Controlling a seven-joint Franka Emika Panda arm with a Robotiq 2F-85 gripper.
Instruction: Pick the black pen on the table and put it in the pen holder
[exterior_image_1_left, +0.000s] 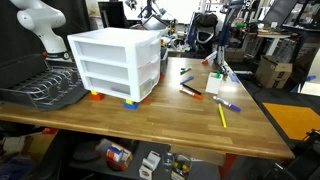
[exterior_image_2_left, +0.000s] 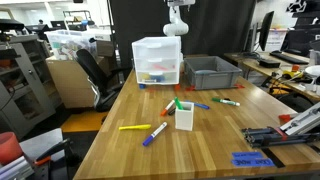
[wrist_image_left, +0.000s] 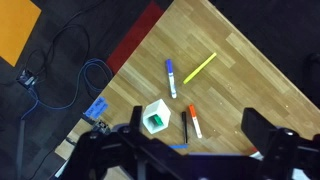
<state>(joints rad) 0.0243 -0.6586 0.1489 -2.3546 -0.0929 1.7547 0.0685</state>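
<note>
In the wrist view the black pen (wrist_image_left: 184, 126) lies flat on the wooden table (wrist_image_left: 240, 70), between the pen holder (wrist_image_left: 153, 117) and a red-orange pen (wrist_image_left: 194, 122). The holder is a small white boxy cup that stands upright; it also shows in both exterior views (exterior_image_1_left: 214, 80) (exterior_image_2_left: 184, 116). My gripper (wrist_image_left: 200, 133) is open and empty. It hangs high above the pens, with its dark fingers at either side of the view. In an exterior view part of a robot arm shows behind the white drawer unit at the table's far end (exterior_image_2_left: 177, 27).
A purple pen (wrist_image_left: 171, 77) and a yellow pen (wrist_image_left: 200, 67) lie near the holder. A white drawer unit (exterior_image_1_left: 115, 62), a dish rack (exterior_image_1_left: 45, 88) and a grey bin (exterior_image_2_left: 210, 71) stand on the table. The table edge and cables on the floor (wrist_image_left: 60, 80) are close by.
</note>
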